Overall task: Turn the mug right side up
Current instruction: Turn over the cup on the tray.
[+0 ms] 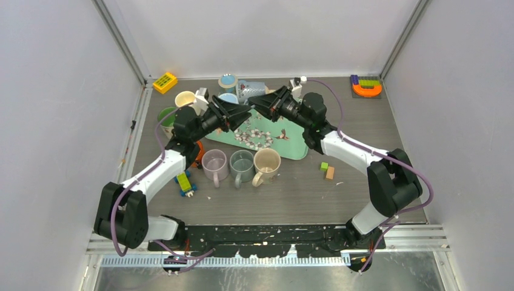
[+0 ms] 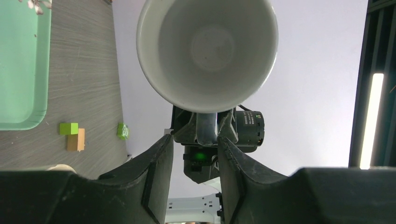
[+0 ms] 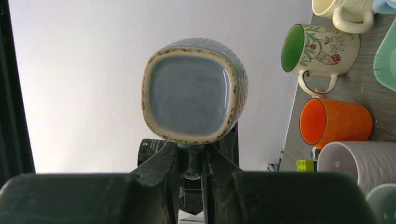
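We saw mugs crowding the worktop at 6 o'clock of the tray. The right fingers clamped the handle of the blue mug; the left fingers straddled it, grip unclear.

**Soft, even light; blur close to the lenses**

The top view is bright and evenly lit, with only faint, soft shadows. In the left wrist view a light strip glows at the right edge (slightly blown out). The mug has a mild sheen. The dark fingers along the bottom are out of focus.
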### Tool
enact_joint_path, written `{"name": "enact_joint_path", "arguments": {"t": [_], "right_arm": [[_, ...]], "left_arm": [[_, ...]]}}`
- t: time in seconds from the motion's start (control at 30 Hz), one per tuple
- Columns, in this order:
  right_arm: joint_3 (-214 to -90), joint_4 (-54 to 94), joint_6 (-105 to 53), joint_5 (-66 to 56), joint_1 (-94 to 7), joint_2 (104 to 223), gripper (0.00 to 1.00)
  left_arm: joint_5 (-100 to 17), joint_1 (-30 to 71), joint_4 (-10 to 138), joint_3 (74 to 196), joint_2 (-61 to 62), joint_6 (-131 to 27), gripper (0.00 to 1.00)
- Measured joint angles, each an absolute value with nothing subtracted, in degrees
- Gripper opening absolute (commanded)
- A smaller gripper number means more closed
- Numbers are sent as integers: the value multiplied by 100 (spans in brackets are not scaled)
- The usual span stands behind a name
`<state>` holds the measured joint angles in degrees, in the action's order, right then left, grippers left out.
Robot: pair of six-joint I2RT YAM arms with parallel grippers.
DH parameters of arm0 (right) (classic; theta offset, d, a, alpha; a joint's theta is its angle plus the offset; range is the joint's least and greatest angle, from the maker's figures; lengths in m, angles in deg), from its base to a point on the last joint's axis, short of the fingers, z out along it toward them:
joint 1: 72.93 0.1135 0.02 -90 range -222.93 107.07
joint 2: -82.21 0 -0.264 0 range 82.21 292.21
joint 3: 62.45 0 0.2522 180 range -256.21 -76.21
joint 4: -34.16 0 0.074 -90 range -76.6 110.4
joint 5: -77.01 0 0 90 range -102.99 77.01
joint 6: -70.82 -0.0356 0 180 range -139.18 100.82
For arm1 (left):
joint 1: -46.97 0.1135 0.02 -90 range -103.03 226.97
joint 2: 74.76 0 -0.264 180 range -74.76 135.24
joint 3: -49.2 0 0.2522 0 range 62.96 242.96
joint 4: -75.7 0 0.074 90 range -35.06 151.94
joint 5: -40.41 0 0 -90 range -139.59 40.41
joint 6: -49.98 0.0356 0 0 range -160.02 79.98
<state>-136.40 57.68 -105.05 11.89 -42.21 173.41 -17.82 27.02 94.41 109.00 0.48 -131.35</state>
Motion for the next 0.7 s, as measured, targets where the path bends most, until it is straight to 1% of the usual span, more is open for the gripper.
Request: {"name": "enact_joint_path", "arguments": {"t": [0.1, 0.27, 0.7], "right_arm": [[-13627, 5768, -10503, 1209, -4200, 17321, 1], [-13611, 5768, -10494, 1224, -4175, 17317, 1], [-13543, 5722, -10426, 1244, -4110, 17256, 1]], "left_arm": [[-1756, 2715, 9472, 10902, 77, -13137, 40], [-1738, 2722, 9502, 10928, 110, -13137, 36], [-1681, 2748, 9515, 10990, 142, -13135, 28]]}}
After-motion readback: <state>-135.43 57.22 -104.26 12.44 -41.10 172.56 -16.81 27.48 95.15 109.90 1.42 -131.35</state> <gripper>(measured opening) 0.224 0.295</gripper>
